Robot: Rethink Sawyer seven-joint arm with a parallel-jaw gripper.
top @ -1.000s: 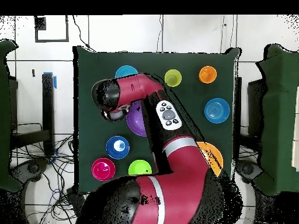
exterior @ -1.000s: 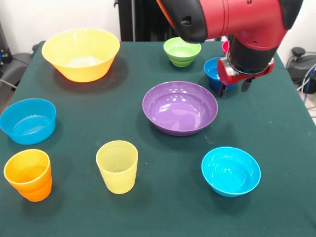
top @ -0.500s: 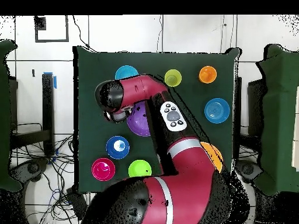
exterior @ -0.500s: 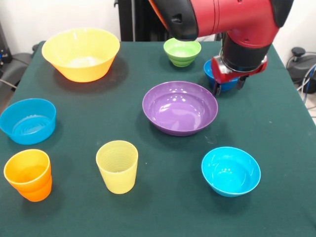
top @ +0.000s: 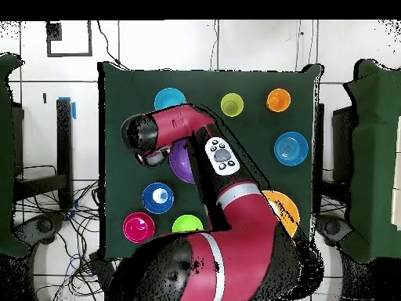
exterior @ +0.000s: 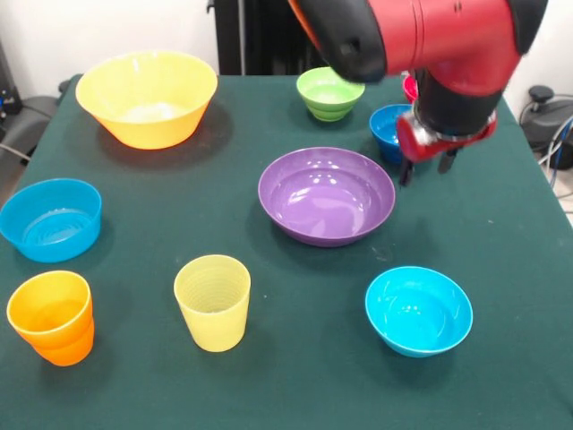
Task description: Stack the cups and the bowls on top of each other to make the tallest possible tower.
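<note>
My gripper (exterior: 426,167) hangs open and empty just right of the wide purple bowl (exterior: 326,195), in front of the dark blue bowl (exterior: 390,128). Behind the arm only a sliver of the red bowl (exterior: 409,87) shows; from overhead the red bowl (top: 139,227) sits whole beside the dark blue bowl (top: 157,197). The pale yellow cup (exterior: 213,301) and orange cup (exterior: 52,316) stand upright at the near edge. Apart from them sit the cyan bowl (exterior: 418,309), the light blue bowl (exterior: 50,219), the lime green bowl (exterior: 329,94) and the large yellow-orange bowl (exterior: 148,97).
Everything stands on a dark green tablecloth (exterior: 269,376). In the overhead view the red arm (top: 196,133) crosses the table and covers part of the purple bowl (top: 182,163) and the gripper itself.
The gripper moved down slightly and barely shifted sideways. No cup or bowl has moved.
</note>
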